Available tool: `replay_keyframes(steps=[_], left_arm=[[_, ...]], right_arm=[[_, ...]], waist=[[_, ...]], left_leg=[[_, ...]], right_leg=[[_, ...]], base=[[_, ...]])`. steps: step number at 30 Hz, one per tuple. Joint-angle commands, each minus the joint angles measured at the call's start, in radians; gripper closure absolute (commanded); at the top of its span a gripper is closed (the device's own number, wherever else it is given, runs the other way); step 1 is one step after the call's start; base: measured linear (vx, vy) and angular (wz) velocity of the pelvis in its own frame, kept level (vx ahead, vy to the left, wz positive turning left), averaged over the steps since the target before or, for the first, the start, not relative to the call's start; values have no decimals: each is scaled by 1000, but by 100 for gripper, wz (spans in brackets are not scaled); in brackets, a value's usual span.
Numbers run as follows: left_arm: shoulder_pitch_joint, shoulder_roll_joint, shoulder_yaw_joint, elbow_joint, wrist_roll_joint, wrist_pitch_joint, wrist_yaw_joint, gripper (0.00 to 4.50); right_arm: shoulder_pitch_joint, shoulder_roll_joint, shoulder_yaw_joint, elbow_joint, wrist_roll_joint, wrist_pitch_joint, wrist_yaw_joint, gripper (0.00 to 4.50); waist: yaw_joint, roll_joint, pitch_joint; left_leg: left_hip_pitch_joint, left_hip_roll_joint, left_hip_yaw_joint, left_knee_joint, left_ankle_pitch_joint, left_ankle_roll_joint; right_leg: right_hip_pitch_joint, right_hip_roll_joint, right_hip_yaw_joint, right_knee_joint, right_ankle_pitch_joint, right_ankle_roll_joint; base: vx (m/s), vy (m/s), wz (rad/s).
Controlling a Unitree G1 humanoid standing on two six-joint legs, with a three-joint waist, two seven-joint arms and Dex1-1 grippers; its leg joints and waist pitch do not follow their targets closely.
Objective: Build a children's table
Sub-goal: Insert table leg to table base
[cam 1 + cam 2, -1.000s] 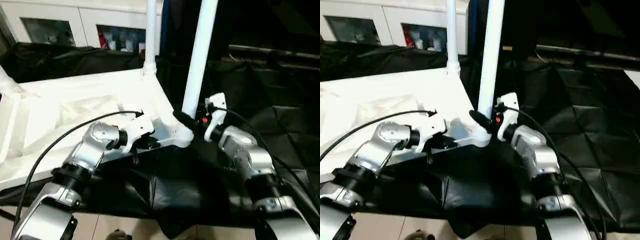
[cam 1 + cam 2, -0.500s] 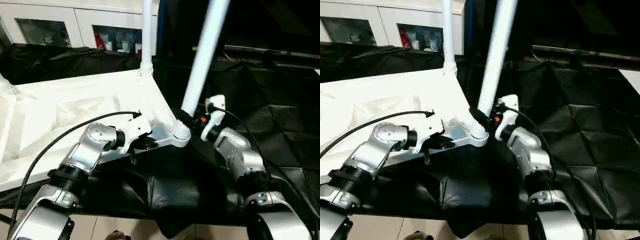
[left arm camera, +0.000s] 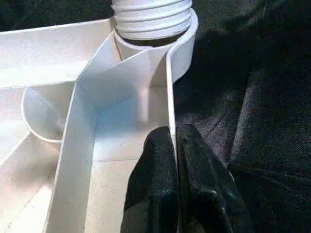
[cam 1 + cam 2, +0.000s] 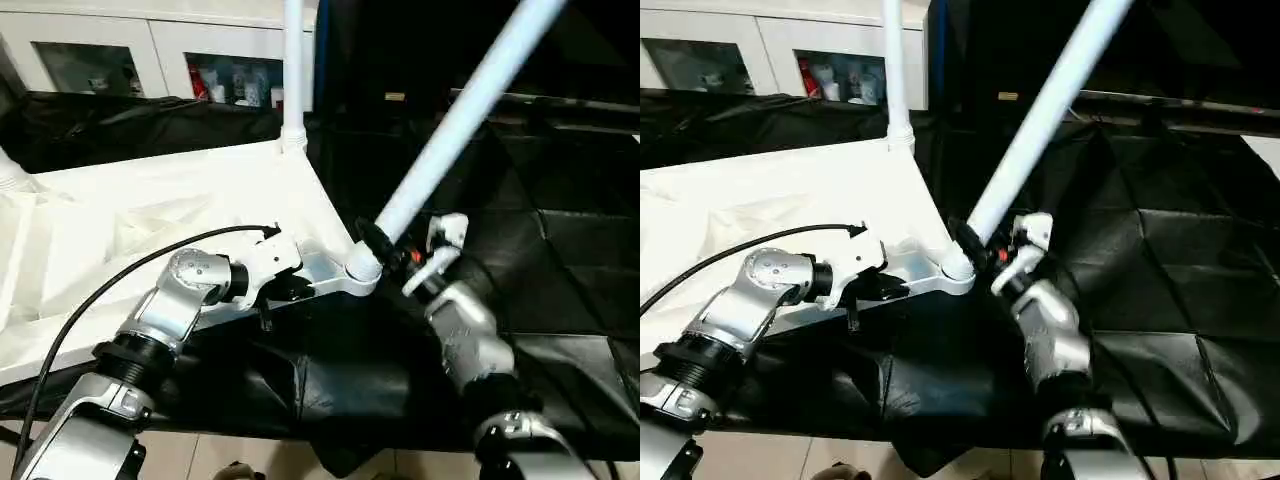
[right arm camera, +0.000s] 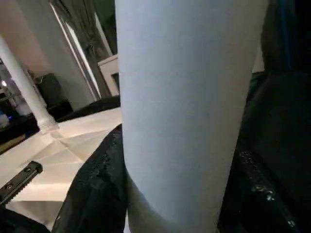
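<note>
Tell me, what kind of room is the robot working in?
Probably a workshop or lab. White cabinets with glass doors and small items inside line the back wall, black cloth covers the workbench, and an upside-down white tabletop lies on it, being fitted with legs.

tabletop point(image 4: 150, 220) on table, left | tilted leg point(image 4: 450, 120) in near-right socket | upright leg point(image 4: 293, 70) behind

2 silver forearms point(image 4: 175, 310), black cable point(image 4: 120, 275), white wrist housings, black claw fingers point(image 3: 160, 189).
</note>
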Motion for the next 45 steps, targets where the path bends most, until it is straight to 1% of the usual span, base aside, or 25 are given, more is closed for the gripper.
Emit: replay_keyframes(steps=[1,3,5,6,7,8,9,10,11,12,14,15,16,18,19,21,22,23,24,26,27,32,34,39,45], left_arm=[[-6,40,6,26,27,2,21,450],[-9,40,6,31,26,0,23,450],[-14,38,4,42,26,-5,28,450],[-15,38,4,45,27,-7,29,450],[-16,37,3,46,27,-8,30,450],[-17,35,2,48,28,-10,31,450],[-17,32,1,48,27,-12,32,450],[-17,31,1,48,27,-12,32,450],[-17,25,-4,51,28,-16,38,450],[-16,22,-6,52,29,-18,41,450],[-12,17,-11,51,30,-22,47,450],[-8,16,-13,46,30,-22,46,450],[-5,15,-16,43,29,-23,44,450],[0,15,-17,36,27,-24,41,450],[4,17,-17,32,24,-28,36,450],[9,21,-20,27,23,-37,27,450],[11,22,-22,26,23,-39,26,450],[13,23,-25,24,25,-43,24,450],[14,23,-26,24,26,-44,24,450],[17,22,-28,21,27,-45,21,450],[18,21,-30,17,27,-44,17,450],[21,25,-49,9,30,-55,-12,450],[20,28,-56,10,32,-64,-25,450],[17,37,-70,8,21,-92,-78,450],[4,53,-79,18,12,-128,-136,450]], right_arm=[[70,-15,4,46,-46,-8,-18,261],[90,-19,15,26,-63,-25,-15,261],[121,-35,52,-20,-101,-36,-5,261],[125,-40,64,-29,-110,-36,-2,261],[127,-46,76,-37,-121,-31,0,261],[126,-53,90,-46,-133,-21,4,261],[121,-64,114,-59,-149,-4,13,261],[121,-64,114,-60,-150,-3,14,261],[108,-80,142,-71,-172,18,23,261],[101,-87,154,-72,-180,31,28,261],[85,-99,177,-75,-198,55,40,261],[72,-104,186,-69,-203,75,46,261],[65,-108,192,-68,-207,90,49,261],[45,-116,202,-54,-217,101,57,261],[15,-123,207,-31,-225,112,63,261],[-19,-130,212,-4,-233,119,71,261],[-27,-133,214,1,-235,123,74,261],[-49,-141,226,21,-247,135,92,261],[-61,-146,236,32,-256,140,101,261],[-78,-153,248,51,-267,153,121,261],[-94,-158,257,70,-275,166,141,261],[-138,-178,288,138,-292,190,229,261],[-139,-182,284,147,-285,189,250,261],[-134,-197,269,181,-269,180,315,261],[-120,-207,264,210,-265,157,383,261]], waist=[[9,21,-56],[12,22,-55],[12,17,-54],[14,18,-56],[13,19,-54],[12,14,-52],[10,16,-49],[9,17,-48],[9,-2,-47],[6,-9,-47],[8,-11,-47],[7,-11,-46],[5,-16,-47],[4,-22,-48],[2,-29,-47],[-1,-27,-45],[-3,-33,-44],[-2,-34,-43],[-1,-33,-42],[-4,-39,-41],[-3,-40,-42],[-2,-40,-43],[-1,-44,-47],[2,-42,-55],[4,-39,-55]], left_leg=[[11,67,-27,-82,-246,13],[10,67,-27,-82,-248,15],[9,66,-26,-83,-247,20],[11,66,-27,-83,-245,19],[9,65,-27,-84,-247,19],[9,65,-26,-85,-256,20],[11,64,-28,-86,-285,12],[11,65,-29,-87,-296,9],[11,65,-29,-86,-289,14],[11,66,-26,-87,-287,16],[11,66,-28,-87,-275,18],[12,68,-29,-89,-278,18],[11,68,-28,-89,-283,17],[11,69,-28,-89,-289,15],[10,67,-28,-88,-286,17],[7,66,-30,-89,-294,14],[6,66,-30,-89,-299,13],[12,67,-31,-89,-316,6],[14,68,-32,-89,-323,2],[13,68,-34,-92,-335,-2],[17,69,-33,-90,-338,-4],[17,71,-31,-90,-326,1],[17,71,-29,-91,-305,4],[17,70,-24,-89,-252,15],[18,71,-23,-90,-250,21]], right_leg=[[41,-102,61,-83,-119,-257],[40,-103,62,-85,-115,-253],[40,-101,62,-87,-114,-244],[41,-101,61,-84,-116,-244],[41,-101,61,-87,-132,-239],[40,-100,61,-91,-153,-235],[38,-103,62,-96,-226,-222],[37,-104,62,-99,-251,-217],[37,-107,64,-100,-294,-205],[32,-105,64,-106,-318,-193],[33,-105,64,-104,-324,-187],[28,-105,65,-104,-324,-181],[28,-104,65,-105,-325,-179],[28,-106,65,-104,-327,-177],[28,-108,65,-104,-338,-175],[28,-108,63,-107,-375,-170],[28,-108,63,-109,-392,-163],[23,-112,66,-115,-440,-147],[21,-112,66,-115,-450,-146],[21,-111,65,-118,-470,-139],[17,-111,66,-117,-467,-139],[18,-109,68,-113,-417,-159],[21,-106,67,-108,-356,-168],[31,-103,65,-97,-214,-206],[34,-103,63,-95,-176,-225]], base=[[0,0,0],[0,0,0],[0,0,0],[0,0,0],[0,0,0],[0,0,0],[0,0,0],[0,0,0],[0,0,0],[0,0,0],[0,0,0],[0,0,0],[0,0,0],[0,0,0],[0,0,0],[0,0,0],[0,0,0],[0,0,0],[0,0,0],[0,0,0],[0,0,0],[0,0,0],[0,0,0],[0,0,0],[0,0,0]])
